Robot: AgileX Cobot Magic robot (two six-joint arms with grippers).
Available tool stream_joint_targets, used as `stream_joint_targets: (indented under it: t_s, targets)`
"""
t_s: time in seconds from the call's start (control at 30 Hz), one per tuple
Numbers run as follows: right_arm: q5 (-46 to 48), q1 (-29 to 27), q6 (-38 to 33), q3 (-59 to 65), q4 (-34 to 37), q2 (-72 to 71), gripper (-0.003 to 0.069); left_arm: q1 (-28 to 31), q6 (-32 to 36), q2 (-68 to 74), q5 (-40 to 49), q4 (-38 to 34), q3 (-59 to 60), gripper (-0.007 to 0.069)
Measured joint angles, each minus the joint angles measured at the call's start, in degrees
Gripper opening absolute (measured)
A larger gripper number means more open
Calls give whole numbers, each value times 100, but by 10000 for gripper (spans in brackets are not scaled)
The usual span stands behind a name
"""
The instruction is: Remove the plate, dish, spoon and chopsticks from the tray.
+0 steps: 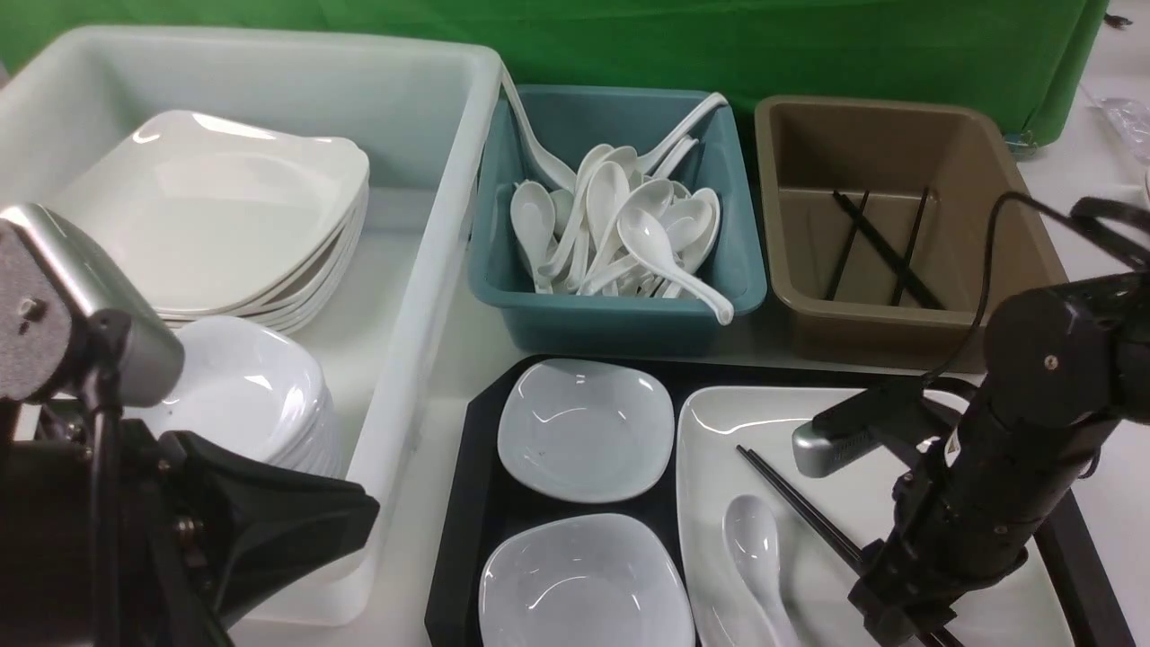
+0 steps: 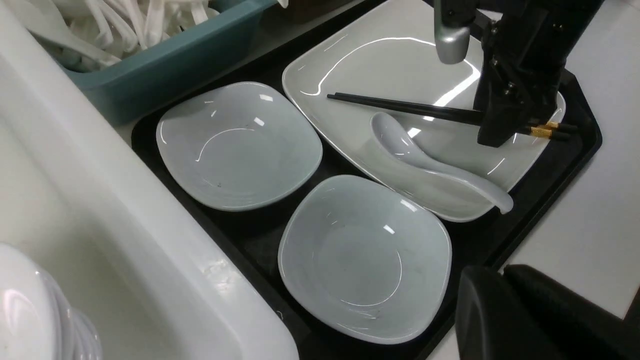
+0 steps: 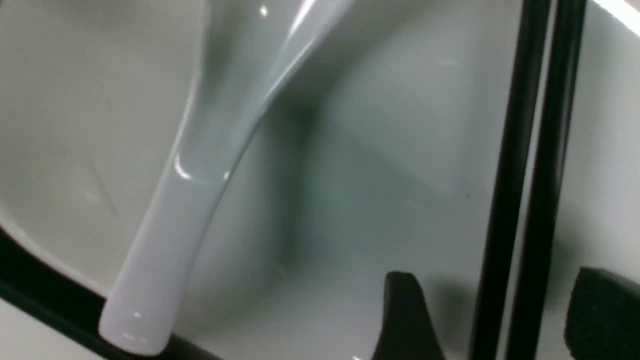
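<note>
The black tray point(image 1: 467, 503) holds two small white dishes point(image 1: 584, 427) point(image 1: 584, 584) and the large white plate point(image 1: 719, 422). On the plate lie the white spoon point(image 1: 755, 548) and the black chopsticks point(image 1: 791, 503). My right gripper point(image 3: 495, 280) is open and low over the plate. Its fingers stand on either side of the chopsticks point(image 3: 510, 150), apart from them, with the spoon point(image 3: 200, 190) off to one side. My left gripper point(image 2: 485, 270) is shut and empty, hanging high by the white tub's near right edge, away from the dishes.
A white tub point(image 1: 422, 270) at the left holds stacked plates point(image 1: 225, 207) and stacked dishes point(image 1: 243, 395). A teal bin point(image 1: 620, 323) full of spoons and a brown bin point(image 1: 1015, 234) with several chopsticks stand behind the tray.
</note>
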Motion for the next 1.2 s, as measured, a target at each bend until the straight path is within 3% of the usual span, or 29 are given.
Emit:
stream_joint_targets:
  t_s: [0.17, 0.33, 0.37, 0.4, 0.67, 0.87, 1.03, 1.13, 1.2]
  targets:
    - [-41, 0, 12, -43, -85, 127, 388, 0, 172, 0, 0, 0, 0, 18]
    - [-34, 0, -36, -50, -166, 128, 232, 0, 248, 0, -13, 0, 0, 18]
    - [-6, 0, -112, -50, -165, 128, 150, 0, 267, 0, -25, 0, 0, 18]
    - [0, 0, -133, -50, -159, 113, 137, 0, 273, 0, -37, 0, 0, 18]
    - [-29, 70, -172, -112, -108, -931, 145, 0, 339, -56, -558, -37, 0, 18]
    - [-1632, -504, 480, -1011, -39, -1340, 145, 0, 762, -65, -1703, -737, 0, 18]
    - [-3242, -1300, 1170, -2323, 4, -90, 145, 0, 1074, -65, -1818, -1048, 0, 18]
    - [-3415, -1484, 1446, -3077, 10, 691, 156, 0, 1099, -65, -1751, -1048, 0, 18]
    - [-3304, -1556, 1570, -3521, 16, 1206, 221, 0, 1111, -65, -1685, -1021, 0, 18]
